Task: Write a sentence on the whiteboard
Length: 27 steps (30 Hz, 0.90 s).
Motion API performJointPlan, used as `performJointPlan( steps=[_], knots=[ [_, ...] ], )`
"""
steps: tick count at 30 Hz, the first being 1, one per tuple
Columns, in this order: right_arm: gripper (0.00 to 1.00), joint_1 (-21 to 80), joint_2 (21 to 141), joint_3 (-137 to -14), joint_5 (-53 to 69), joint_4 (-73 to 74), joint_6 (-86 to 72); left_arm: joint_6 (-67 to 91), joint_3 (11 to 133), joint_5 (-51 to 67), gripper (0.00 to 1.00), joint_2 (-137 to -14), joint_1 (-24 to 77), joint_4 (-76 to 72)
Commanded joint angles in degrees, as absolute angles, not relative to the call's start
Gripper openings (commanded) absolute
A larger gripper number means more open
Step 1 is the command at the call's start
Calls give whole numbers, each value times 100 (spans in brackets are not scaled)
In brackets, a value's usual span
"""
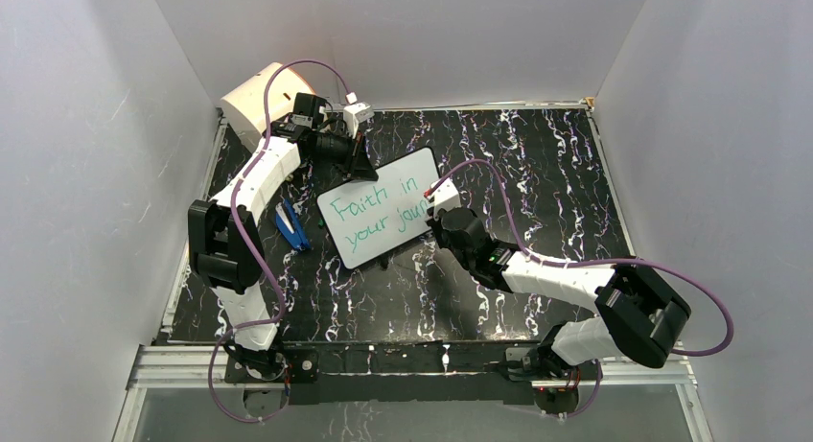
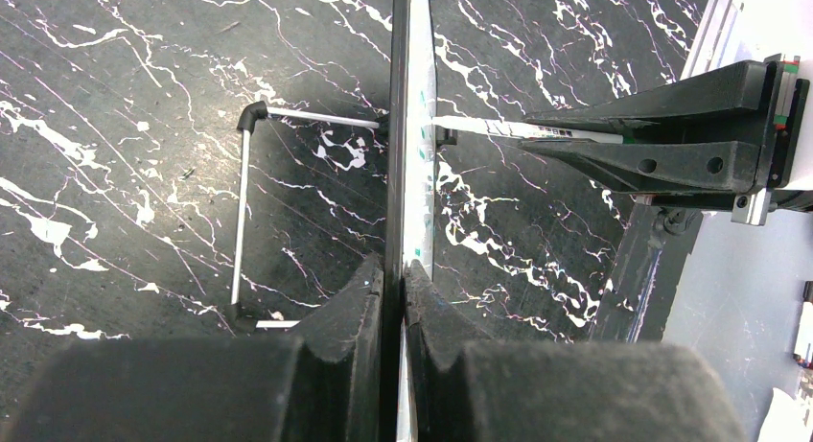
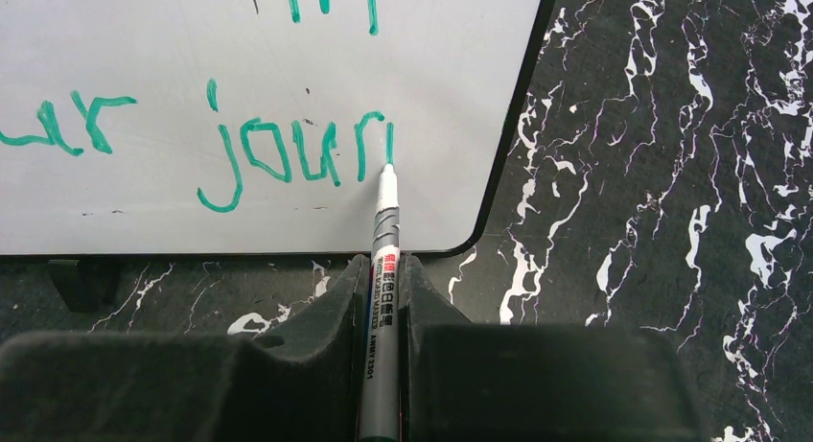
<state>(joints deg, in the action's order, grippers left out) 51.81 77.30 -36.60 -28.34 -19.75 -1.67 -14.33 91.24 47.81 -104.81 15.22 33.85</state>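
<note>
Right jaws pinch marker (image 3: 385, 241), tip on whiteboard (image 3: 144, 58) mid-"journ" of sentence (image 3: 288, 156), left jaws clamp its edge; next prob needs steady pressure to finish word.

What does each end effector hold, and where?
The left end effector clamps the whiteboard by its edge; right end effector grips the marker by its barrel.

Bright even light, soft shadows, crisp detail, blurry near foreground
</note>
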Motion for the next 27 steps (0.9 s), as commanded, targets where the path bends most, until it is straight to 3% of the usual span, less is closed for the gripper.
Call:
performJointPlan(
  steps=[1,27],
  knots=[
    [0,5148,7612,-3698,-2854,-2301,-135,-1608,9008,4118,0,-10799,1642,3884],
    [0,5059,7578,-3894,-2821,-2505,-9,-1608,9009,4110,0,-10795,1661,3886]
  ],
)
